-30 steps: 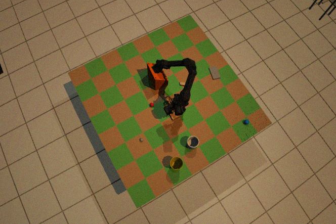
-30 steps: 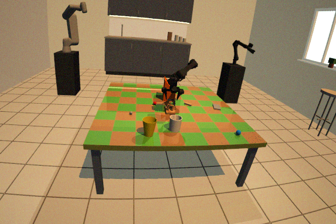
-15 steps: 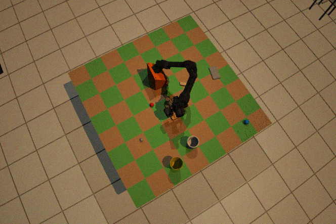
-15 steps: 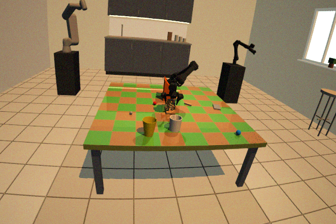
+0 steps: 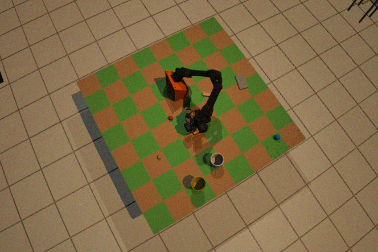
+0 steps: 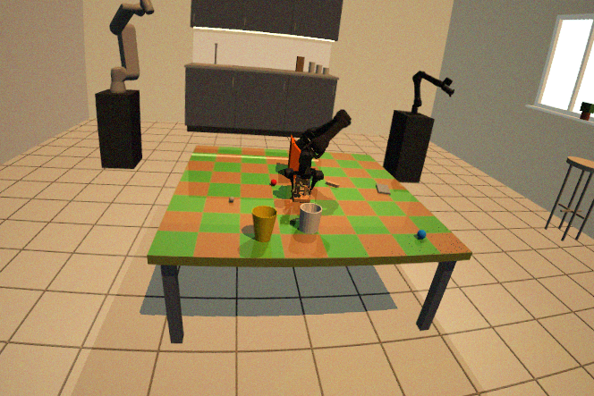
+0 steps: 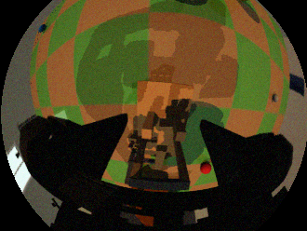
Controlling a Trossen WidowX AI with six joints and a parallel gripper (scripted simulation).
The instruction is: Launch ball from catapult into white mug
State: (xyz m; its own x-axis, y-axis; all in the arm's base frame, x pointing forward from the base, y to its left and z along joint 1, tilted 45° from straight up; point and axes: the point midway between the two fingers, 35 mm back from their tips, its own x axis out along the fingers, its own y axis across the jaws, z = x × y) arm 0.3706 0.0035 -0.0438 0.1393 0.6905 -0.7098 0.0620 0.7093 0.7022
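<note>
The wooden catapult [image 6: 301, 198] [image 7: 148, 90] stands mid-table, with a dark frame and a pale base. My gripper [image 5: 193, 121] [image 6: 302, 178] [image 7: 165, 119] is open and empty above it, its fingers on either side of the catapult in the wrist view. The white mug [image 5: 222, 161] [image 6: 310, 220] stands upright in front of the catapult. A red ball [image 5: 170, 118] [image 6: 273, 181] [image 7: 206, 168] lies on the table beside the catapult. A blue ball [image 5: 277, 136] [image 6: 420, 234] [image 7: 42, 28] lies near the front right corner. The arm hides much of the catapult; whether its cup holds a ball I cannot tell.
A yellow cup [image 5: 198, 184] [image 6: 264, 224] stands left of the mug. A small grey ball [image 5: 158, 157] [image 6: 231, 199] [image 7: 274, 98] lies farther left. An orange box [image 5: 178, 91] [image 6: 293, 156] stands behind the catapult. A wooden piece [image 5: 206, 94] [image 6: 332, 184] and a grey slab [image 5: 241, 81] [image 6: 383, 189] lie to the right.
</note>
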